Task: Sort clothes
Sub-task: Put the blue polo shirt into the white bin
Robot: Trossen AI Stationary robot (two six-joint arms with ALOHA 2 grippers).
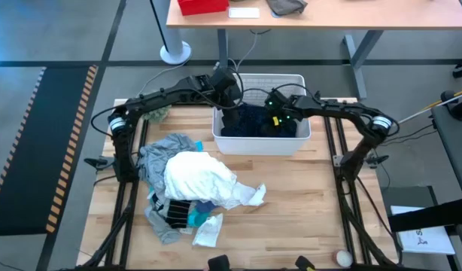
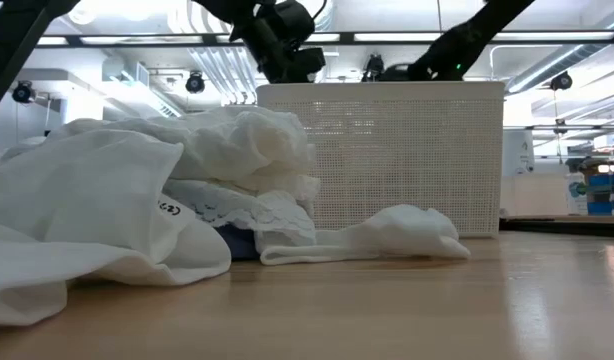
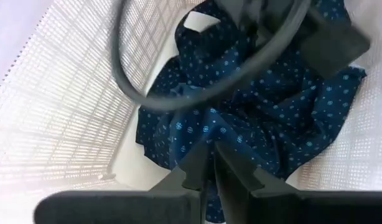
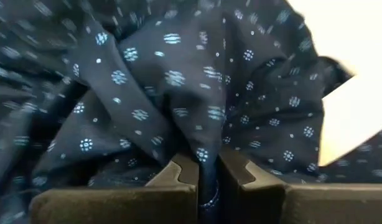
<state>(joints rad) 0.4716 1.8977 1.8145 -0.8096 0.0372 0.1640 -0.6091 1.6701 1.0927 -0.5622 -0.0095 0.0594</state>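
Over the bin (image 1: 299, 143) at twelve o'clock, our right gripper (image 4: 208, 167) seemingly pinches the navy garment (image 1: 253, 124); lifting could drag it out.

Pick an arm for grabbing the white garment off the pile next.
Left, probably. Both grippers are over the white bin, the right one pinching the dotted navy garment. The white garment lies on the left arm's side of the table, so it has the shorter path.
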